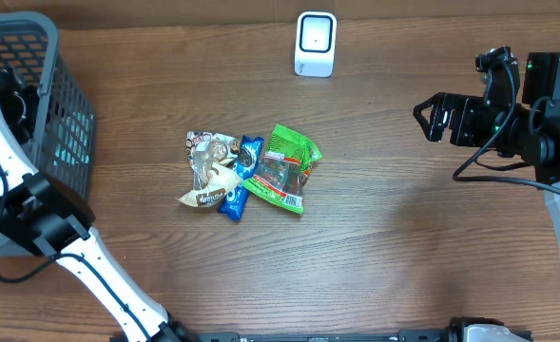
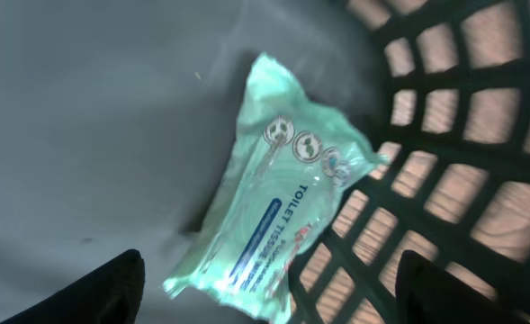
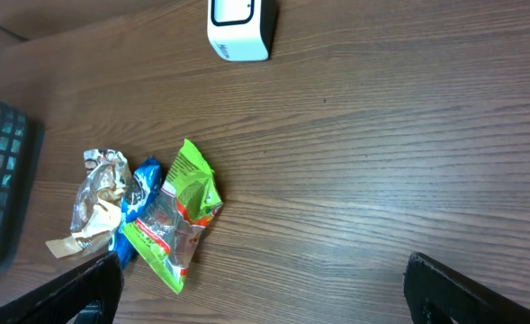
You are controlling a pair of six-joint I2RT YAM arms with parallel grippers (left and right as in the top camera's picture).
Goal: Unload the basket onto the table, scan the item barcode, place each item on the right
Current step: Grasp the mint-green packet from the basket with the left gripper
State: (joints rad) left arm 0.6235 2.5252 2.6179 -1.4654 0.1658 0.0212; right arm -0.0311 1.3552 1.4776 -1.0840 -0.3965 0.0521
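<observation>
Wood-grain brown bench (image 1: 403, 237) carries everything. Grey plastic lattice basket (image 1: 70, 123) sits at the left edge. White-and-black left arm (image 1: 99, 266) rises from the near edge, bends at the elbow and reaches over the rim into the basket. Left gripper (image 2: 272, 265) points at the basket floor, fingers spread wide, gripping nothing. Black right arm (image 1: 536, 123) is at the right edge, angled downward. Right gripper (image 1: 422, 118) faces bench centre, jaws fully apart, empty.

Mid-bench heap, touching side by side: green foil packet (image 1: 289, 166), blue wrapper (image 1: 241, 180), cream-and-brown wrapper (image 1: 206, 171). Pale green soft pack of toilet tissue (image 2: 282, 189) lies inside the basket, on its floor against the lattice wall, below the left fingers. White box-shaped scanner (image 1: 316, 43) stands upright at the far edge.
</observation>
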